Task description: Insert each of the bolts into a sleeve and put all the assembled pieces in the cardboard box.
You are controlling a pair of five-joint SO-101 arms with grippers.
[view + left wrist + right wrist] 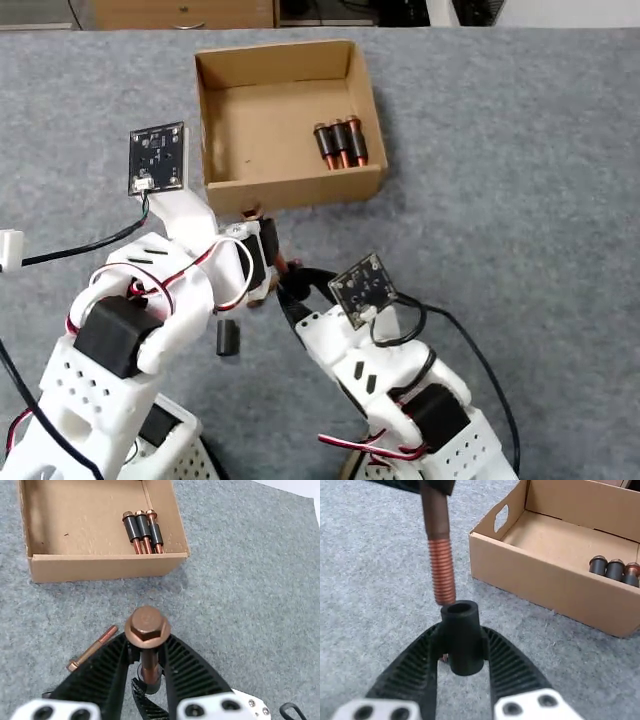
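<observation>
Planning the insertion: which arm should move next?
Probably left: the left gripper holds the bolt, threaded tip at the mouth of the sleeve that the right gripper holds upright.

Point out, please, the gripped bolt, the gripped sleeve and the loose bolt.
Gripped bolt (147, 626): left wrist view, hexagonal head.
Gripped sleeve (462, 640): right wrist view, side wall.
Loose bolt (94, 647): left wrist view, shank.

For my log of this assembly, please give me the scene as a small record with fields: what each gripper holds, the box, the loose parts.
left gripper: shut on bolt
right gripper: shut on sleeve
bolt and sleeve: threaded tip at the sleeve's opening, not yet pushed through
cardboard box: three assembled pieces side by side
on the table: loose bolt, loose sleeve
</observation>
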